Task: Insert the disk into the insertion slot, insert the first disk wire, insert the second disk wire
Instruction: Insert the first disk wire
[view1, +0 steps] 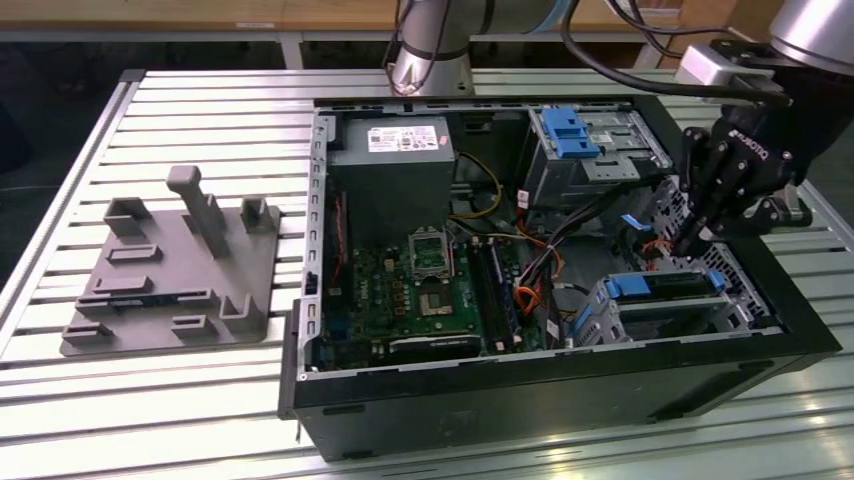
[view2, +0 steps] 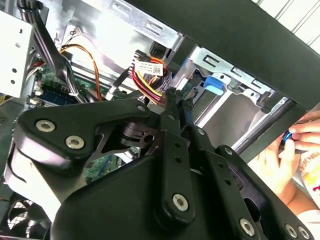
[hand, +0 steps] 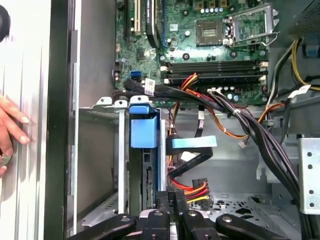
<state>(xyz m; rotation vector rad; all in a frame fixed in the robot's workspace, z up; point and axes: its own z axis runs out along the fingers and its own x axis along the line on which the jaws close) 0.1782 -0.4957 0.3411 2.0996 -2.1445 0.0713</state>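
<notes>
Surface: slatted metal table (view1: 200, 110) carrying an open black computer case (view1: 534, 390); a grey moulded fixture (view1: 167, 280) lies on the table to the exterior view's left of the case.
Case interior: green motherboard (view1: 427, 290) on the floor of the case, a grey power supply (view1: 391, 160) at the far end, and a taller drive cage with a blue latch (view1: 594, 140) to the exterior view's right of it.
Disk: the disk (view1: 663, 286) in its bright blue caddy is already seated in the insertion slot (view1: 667, 318), at the near corner of the case on the exterior view's right. In the first wrist view the disk (hand: 144, 130) is seen edge-on between the slot's metal walls (hand: 120, 165); in the second wrist view its blue caddy (view2: 214, 82) shows inside the cage (view2: 235, 100).
Gripper: the gripper (view1: 687, 245) reaches down into the case just beside the disk. In both wrist views its fingers are drawn tight together (hand: 171, 197) (view2: 177, 97), pinching the plug end of the disk wire (hand: 194, 189), a red, yellow, orange and black bundle (view2: 147, 72).
Disk relative to gripper: the disk's dark connector edge lies just beside the fingertips; contact between plug and disk cannot be told.
Other cable: a flat blue cable (hand: 194, 143) hangs loose near the disk.
Person: a hand (hand: 10, 135) rests outside the case wall, also seen in the second wrist view (view2: 295, 145).
</notes>
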